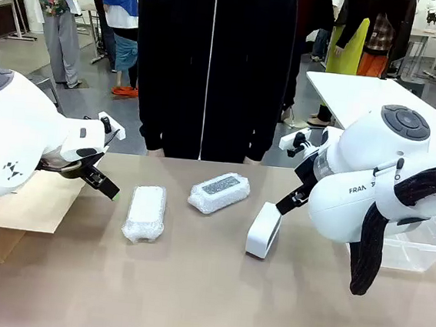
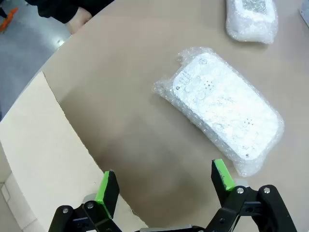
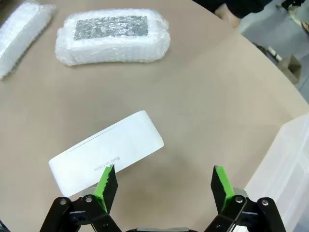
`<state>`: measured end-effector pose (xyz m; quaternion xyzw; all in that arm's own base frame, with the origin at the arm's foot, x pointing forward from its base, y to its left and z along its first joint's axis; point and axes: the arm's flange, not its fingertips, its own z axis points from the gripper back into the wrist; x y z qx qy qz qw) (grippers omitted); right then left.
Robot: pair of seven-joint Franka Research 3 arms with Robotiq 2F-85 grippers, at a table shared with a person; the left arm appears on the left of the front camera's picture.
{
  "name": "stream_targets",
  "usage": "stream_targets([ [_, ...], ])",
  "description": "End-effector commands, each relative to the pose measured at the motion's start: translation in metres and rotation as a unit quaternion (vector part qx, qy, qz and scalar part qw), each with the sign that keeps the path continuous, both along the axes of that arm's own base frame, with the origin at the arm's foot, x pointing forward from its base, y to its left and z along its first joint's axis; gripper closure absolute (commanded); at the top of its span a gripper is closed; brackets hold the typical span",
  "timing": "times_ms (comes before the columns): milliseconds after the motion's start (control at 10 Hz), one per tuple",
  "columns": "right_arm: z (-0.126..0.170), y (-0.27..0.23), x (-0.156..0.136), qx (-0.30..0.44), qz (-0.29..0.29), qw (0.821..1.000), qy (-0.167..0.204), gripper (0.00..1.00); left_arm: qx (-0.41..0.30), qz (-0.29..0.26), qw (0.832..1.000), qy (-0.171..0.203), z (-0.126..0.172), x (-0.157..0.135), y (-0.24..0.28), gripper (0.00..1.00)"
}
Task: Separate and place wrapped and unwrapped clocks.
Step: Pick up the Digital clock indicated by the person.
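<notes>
The unwrapped clock (image 1: 263, 230), a smooth bare white block, stands on one long edge on the bench (image 1: 190, 292), right of the middle. In the right wrist view (image 3: 106, 153) we can read small print along its side. To its left lies the wrapped bundle with the dark speckled face (image 1: 219, 192), set at a slant nearer the far edge, its grey panel turned up through the bubble wrap (image 3: 112, 36). Farther left, and well apart from it, lies the plain wrapped bundle (image 1: 145, 212), its long side running towards us, with a pale casing showing through the wrap in the left wrist view (image 2: 219, 108). The right jaws hang spread wide and hold nothing. One of their green pads (image 3: 108, 182) sits just at the near edge of the bare block, and we cannot tell whether it touches. The left jaws are likewise released and empty, and their pads (image 2: 107, 191) hover over bare bench between the plain bundle and an open cardboard box (image 1: 28, 207) at the bench's left end. A clear plastic bin (image 1: 426, 247) sits at the right end, behind the right arm. A person in a black zipped jacket (image 1: 210, 62) stands at the far side.
</notes>
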<state>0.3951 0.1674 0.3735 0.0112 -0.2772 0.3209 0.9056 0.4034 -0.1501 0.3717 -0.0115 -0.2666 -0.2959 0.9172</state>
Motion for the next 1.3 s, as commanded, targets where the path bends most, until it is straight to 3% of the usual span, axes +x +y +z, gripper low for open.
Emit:
stream_targets([
  [0,0.0000,0.0000,0.0000,0.000,0.000,1.000,0.000,0.00,0.000,0.000,1.000,0.000,0.0000,0.0000,0.0000,0.00],
  [1200,0.0000,0.0000,0.0000,0.000,0.000,1.000,0.000,0.00,0.000,0.000,1.000,0.000,0.0000,0.0000,0.0000,0.00],
])
